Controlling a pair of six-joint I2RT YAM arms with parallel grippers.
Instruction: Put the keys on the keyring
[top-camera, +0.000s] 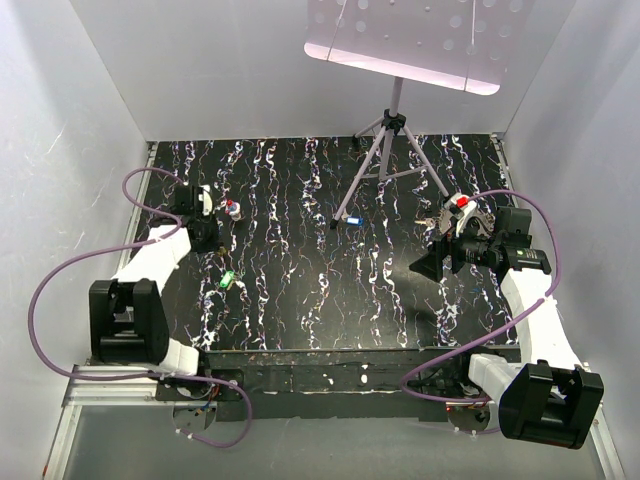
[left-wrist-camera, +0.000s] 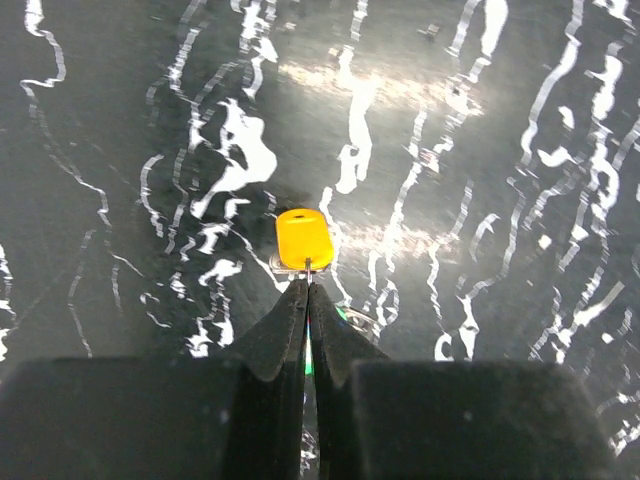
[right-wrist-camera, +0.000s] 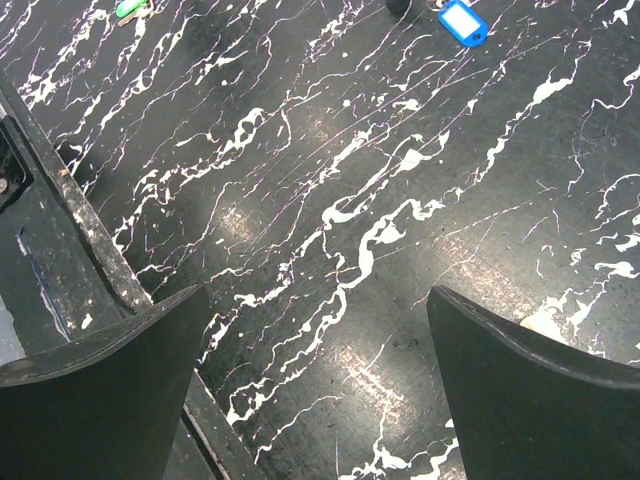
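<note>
Left end effector (left-wrist-camera: 307, 283): clenched, tips pinching the near edge of the yellow key (left-wrist-camera: 304, 238), whose head points away from the wrist.

Right end effector (right-wrist-camera: 315, 300): released, fingers wide apart above the counter (right-wrist-camera: 330, 200), nothing between them.

Keyring (top-camera: 470, 213): on the counter at far right, just beyond the right end effector, with a brass-coloured key (top-camera: 462, 201) at it.

Blue key (right-wrist-camera: 460, 20) and green key (top-camera: 227, 280): loose on the counter, well apart.
</note>
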